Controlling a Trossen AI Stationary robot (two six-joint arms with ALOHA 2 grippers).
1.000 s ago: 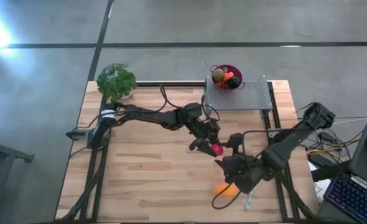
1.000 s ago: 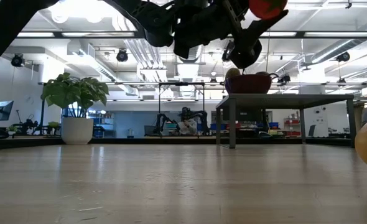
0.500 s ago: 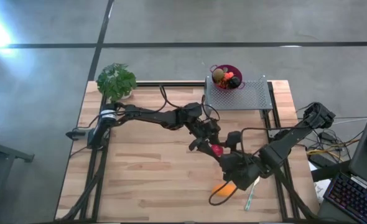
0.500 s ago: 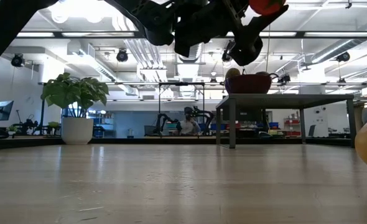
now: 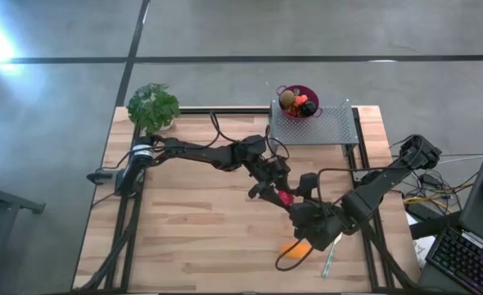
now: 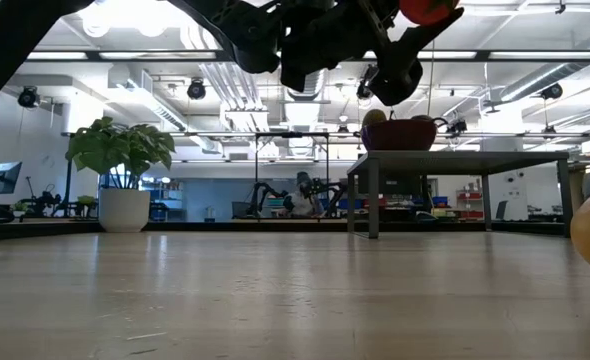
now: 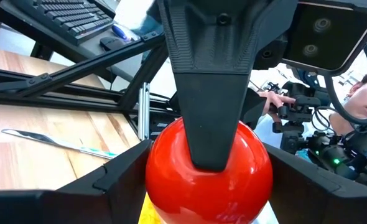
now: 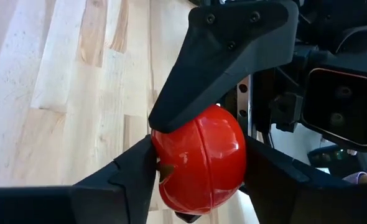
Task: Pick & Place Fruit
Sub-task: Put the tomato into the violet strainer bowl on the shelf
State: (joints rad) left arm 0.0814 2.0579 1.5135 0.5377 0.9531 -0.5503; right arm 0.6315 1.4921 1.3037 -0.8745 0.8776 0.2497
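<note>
A shiny red ball hangs in the air above the middle of the table, with both grippers on it. My left gripper reaches in level from the table's left and is shut on the ball. My right gripper comes from the near right, slanting down, and its fingers stand against the ball too. In the low view the ball shows at the top edge among the dark fingers. An oblong orange piece lies on the table below my right arm. My left gripper pinches the red ball's two opposite sides between its two fingers. The fingers lie level and come from the table's left. The ball is lifted well clear of the table. My right gripper has the ball between its two fingers, on its other two sides. The fingers slant down from the table's near right, crosswise to the left gripper's. One of its fingers lies over the ball in the left wrist view.
A dark red bowl with several fruit pieces stands on a metal mesh rack at the far right. A potted green plant stands at the far left corner. A slim pale knife lies near the front right.
My right gripper's fingers have drawn in onto the red ball, which my left gripper holds in the same place. Neither the ball nor the two arms have shifted otherwise.
</note>
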